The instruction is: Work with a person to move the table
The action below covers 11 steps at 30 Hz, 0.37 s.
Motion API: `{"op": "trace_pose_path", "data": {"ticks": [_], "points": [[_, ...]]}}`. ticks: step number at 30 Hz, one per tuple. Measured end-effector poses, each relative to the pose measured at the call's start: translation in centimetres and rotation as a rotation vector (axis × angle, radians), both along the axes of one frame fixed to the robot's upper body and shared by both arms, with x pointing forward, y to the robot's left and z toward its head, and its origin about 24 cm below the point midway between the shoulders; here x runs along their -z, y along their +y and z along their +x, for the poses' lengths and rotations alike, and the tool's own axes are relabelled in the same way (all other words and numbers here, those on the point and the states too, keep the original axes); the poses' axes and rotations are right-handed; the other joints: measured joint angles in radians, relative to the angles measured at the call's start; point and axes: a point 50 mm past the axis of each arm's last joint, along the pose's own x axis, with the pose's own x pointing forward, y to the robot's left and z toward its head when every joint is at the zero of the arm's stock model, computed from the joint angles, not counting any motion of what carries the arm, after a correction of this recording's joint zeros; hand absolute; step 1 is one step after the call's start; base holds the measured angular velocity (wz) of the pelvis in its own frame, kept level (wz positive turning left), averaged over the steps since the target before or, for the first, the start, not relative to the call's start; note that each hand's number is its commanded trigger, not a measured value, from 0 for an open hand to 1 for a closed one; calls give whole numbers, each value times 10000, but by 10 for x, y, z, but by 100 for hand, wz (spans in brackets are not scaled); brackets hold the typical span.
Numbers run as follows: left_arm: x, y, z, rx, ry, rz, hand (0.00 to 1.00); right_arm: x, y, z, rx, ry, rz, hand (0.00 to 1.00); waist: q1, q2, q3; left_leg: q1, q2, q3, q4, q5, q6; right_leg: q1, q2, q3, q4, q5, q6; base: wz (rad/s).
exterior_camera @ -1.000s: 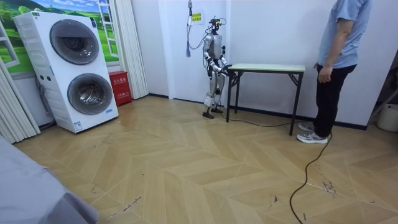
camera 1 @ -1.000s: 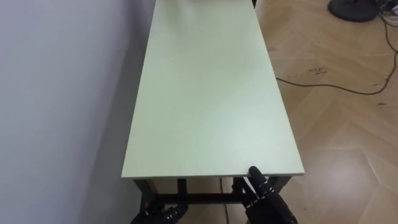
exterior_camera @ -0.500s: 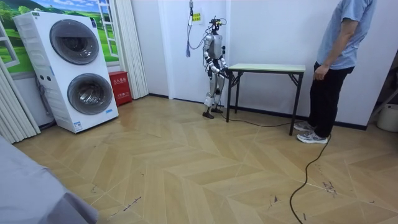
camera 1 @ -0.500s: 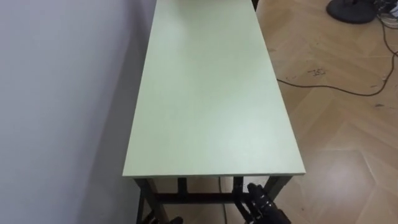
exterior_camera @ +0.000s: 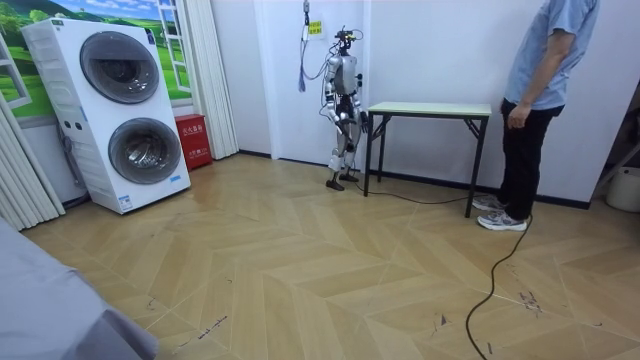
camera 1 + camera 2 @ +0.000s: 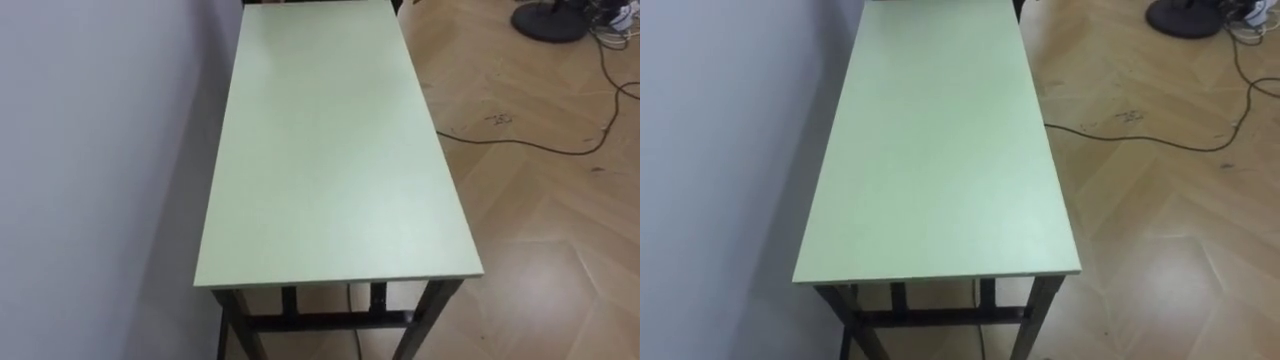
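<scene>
The robot's arms have drawn back from the near end of the bench [image 6: 335, 170]: a second ago its right hand touched that edge, and now the room view shows the hands [image 5: 349, 118] held close by its body, apart from the bench end. They are too small there to tell how the fingers stand, and they hold nothing that can be made out.

The robot stands upright at the bench's short end on the room view's left, facing along it. A person [image 5: 540, 90] stands at the far end, one hand low by the hip just beside the bench corner; whether it touches cannot be told.

The bench is long and narrow, with a bare pale green top on a dark frame with cross-bars under the near end. One long side runs close along the white wall [image 6: 90, 150] on the robot's left. A dark cable [image 6: 530, 145] lies on the wood floor [image 6: 550, 240] to the right.
</scene>
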Motion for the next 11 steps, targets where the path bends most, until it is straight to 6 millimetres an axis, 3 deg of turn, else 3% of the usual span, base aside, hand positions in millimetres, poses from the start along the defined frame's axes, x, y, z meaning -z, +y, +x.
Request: {"op": "trace_pose_path", "data": {"ticks": [3, 7, 11], "points": [[2, 3, -10, -179, 372, 124, 0, 2, -1, -13, 126, 460, -24, 0, -7, -28, 14, 125, -13, -27, 1, -13, -7, 131, -3, 15, -143, -3, -5, 0], [2, 12, -21, -228, 900, 664, 0, 4, -1, -30, 16, 1441, -228, 0, 7, -115, -63, 165, -34, -17, 39, -16, -10, 134, -17, 40, -234, -144, -106, 0], [3, 20, -37, -234, 1729, 1375, 0, 5, -2, -46, -382, 2389, -472, 0, -15, -162, -91, 168, -35, -17, 62, -15, -27, 151, -7, 32, -283, -142, -112, 0]]}}
